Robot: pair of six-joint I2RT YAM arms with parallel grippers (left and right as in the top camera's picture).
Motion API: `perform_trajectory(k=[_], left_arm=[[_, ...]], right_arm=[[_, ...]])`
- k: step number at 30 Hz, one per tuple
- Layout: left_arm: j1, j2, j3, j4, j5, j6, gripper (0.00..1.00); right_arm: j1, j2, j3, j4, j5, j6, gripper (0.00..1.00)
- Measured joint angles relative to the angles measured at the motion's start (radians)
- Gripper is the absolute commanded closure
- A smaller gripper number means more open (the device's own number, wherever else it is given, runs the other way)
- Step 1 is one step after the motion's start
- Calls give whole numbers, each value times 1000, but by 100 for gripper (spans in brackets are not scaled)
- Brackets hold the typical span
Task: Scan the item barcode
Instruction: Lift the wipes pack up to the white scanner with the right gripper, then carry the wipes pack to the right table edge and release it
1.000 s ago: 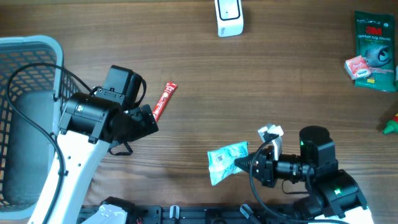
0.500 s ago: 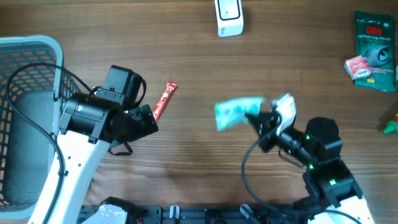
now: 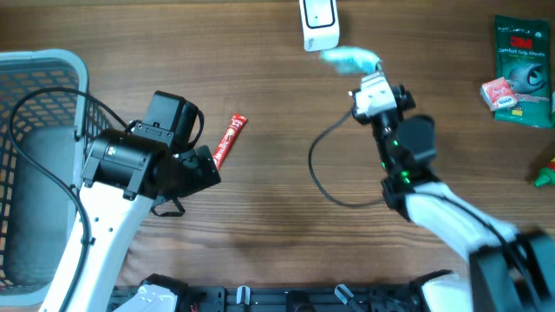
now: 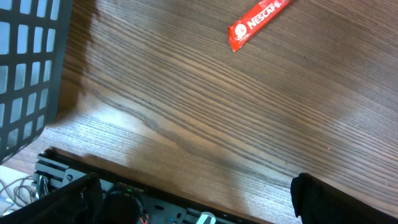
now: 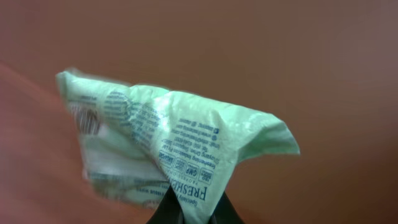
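Note:
A crumpled pale green wipes packet (image 3: pixel 351 59) hangs in the air, blurred, just right of and below the white scanner (image 3: pixel 319 23) at the table's far edge. My right gripper (image 3: pixel 362 73) is shut on the packet's lower corner. In the right wrist view the packet (image 5: pixel 168 143) fills the middle, pinched between the dark fingertips of my right gripper (image 5: pixel 193 211), with a barcode patch on its left side. My left gripper (image 3: pixel 206 167) stands open over bare wood with nothing in it; in its wrist view my left gripper (image 4: pixel 193 205) spans wide apart.
A red Nescafe stick (image 3: pixel 229 141) lies beside the left gripper, also seen in the left wrist view (image 4: pixel 258 23). A grey basket (image 3: pixel 43 69) stands at the left. A green 3M pack (image 3: pixel 523 61), a small red box (image 3: pixel 500 93) and a green object (image 3: pixel 546 178) lie far right.
The right arm has carried the green packet from the table's front up and away to a spot beside the scanner. The left arm has not moved.

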Motion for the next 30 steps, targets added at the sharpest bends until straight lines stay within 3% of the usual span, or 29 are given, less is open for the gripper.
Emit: perform_trajectory(k=[4,9,13,18,26,30], left_arm=[[0,0,0,0,0,0,0],[0,0,0,0,0,0,0],[0,0,0,-2,0,0,0],[0,0,0,0,0,0,0],[0,0,0,0,0,0,0],[0,0,0,0,0,0,0]], right_arm=[[0,245,174,42,66,-188,96],[-2,512,497,14,99,-322,95],[-13,742,790,-36,110,-511,95],[-19,858,902,-40,109,-583,95],[-19,903,958,-40,96,-726,95],[-17,927,958,-52,94,-685,95]])
